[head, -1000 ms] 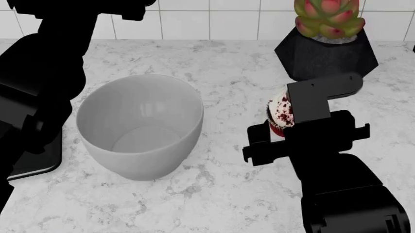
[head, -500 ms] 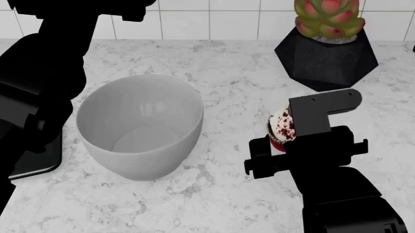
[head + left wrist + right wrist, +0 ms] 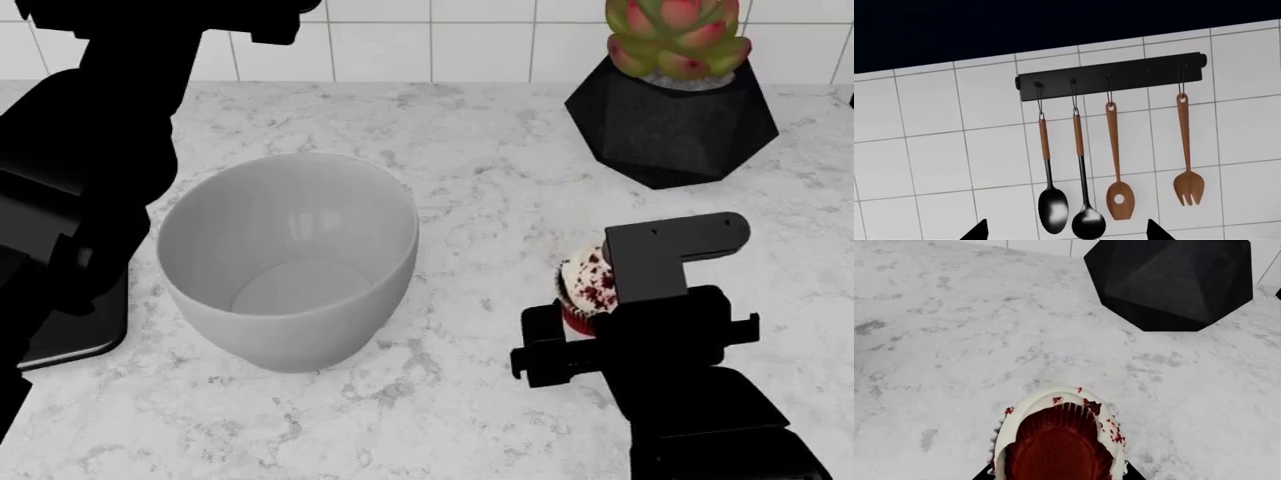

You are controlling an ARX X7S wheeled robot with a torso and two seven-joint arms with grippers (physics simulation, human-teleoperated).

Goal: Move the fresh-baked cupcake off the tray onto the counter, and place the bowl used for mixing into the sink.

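Marble counter (image 3: 467,180) underlies the cupcake (image 3: 587,290), clamped between the right jaws.

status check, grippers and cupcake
Right gripper shut on cupcake, above counter. Left gripper open, faces wall. Bowl on counter. Path clear.

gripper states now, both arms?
Left end effector: open, empty, facing the wall utensils.
Right end effector: shut on the cupcake.
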